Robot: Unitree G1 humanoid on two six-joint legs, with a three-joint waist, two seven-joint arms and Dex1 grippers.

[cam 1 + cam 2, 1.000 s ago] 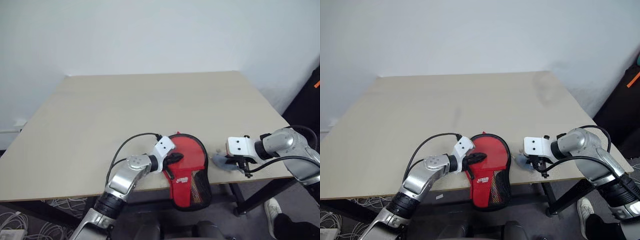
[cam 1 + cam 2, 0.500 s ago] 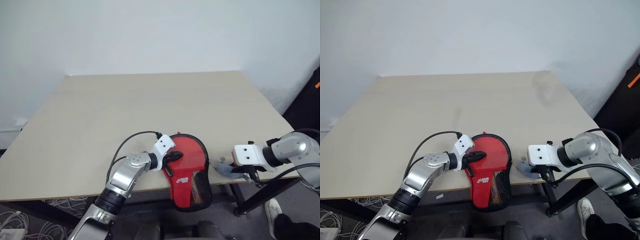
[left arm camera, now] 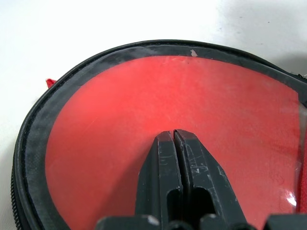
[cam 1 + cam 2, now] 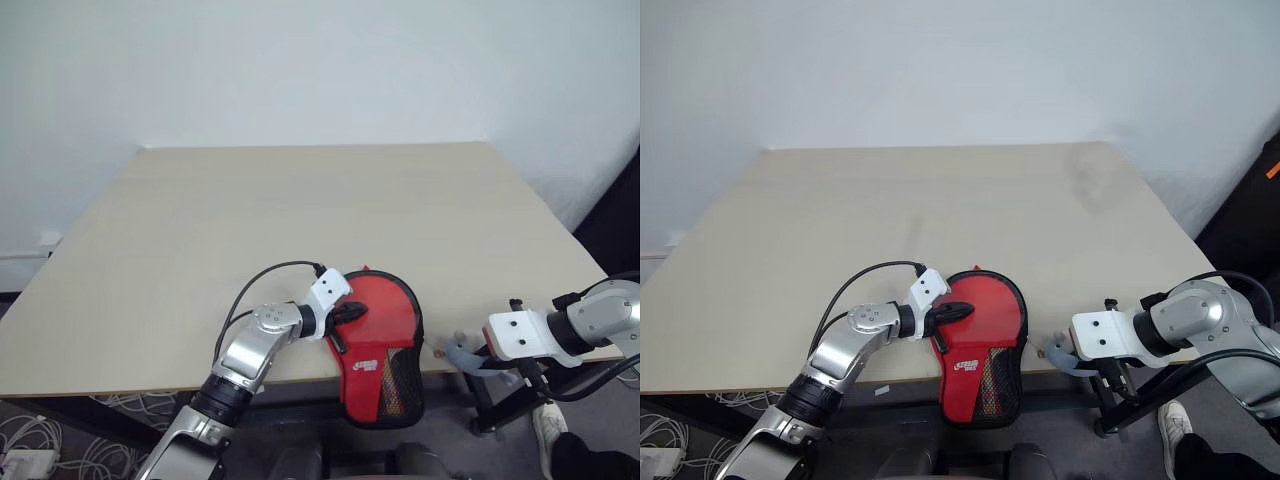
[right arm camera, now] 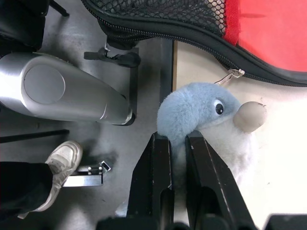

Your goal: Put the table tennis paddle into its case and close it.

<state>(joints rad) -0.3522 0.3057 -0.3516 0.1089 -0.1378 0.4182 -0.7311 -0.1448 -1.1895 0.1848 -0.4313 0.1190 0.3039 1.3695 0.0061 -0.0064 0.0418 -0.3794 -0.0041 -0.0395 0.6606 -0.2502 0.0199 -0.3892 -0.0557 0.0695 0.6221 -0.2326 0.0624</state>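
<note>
The table (image 4: 250, 220), a pale slab against a white wall, carries the work at its near edge. The case (image 4: 385, 345) lies there with its round end on the board and its narrow black-mesh neck hanging over the edge, clear plastic side up; this overhang probably leaves the zipper rim free to be run along. The table tennis paddle (image 3: 168, 110) is inside the case, its red rubber face showing through the clear panel, so the insertion step reads as done. The left gripper (image 4: 350, 312) rests on the case's left side with its two black fingers pressed together, empty, tips laid on the clear panel; it likely serves to pin the case while the zipper is drawn. The right gripper (image 4: 1080, 362) hangs at the table's near right edge, just beside the case, its jaws pinched narrow on the fur of a small grey-blue plush toy (image 5: 211, 124), which appears tethered to the zipper pull (image 5: 231, 75) and so serves as a handle. Whether the rim is fully zipped cannot be told.
</note>
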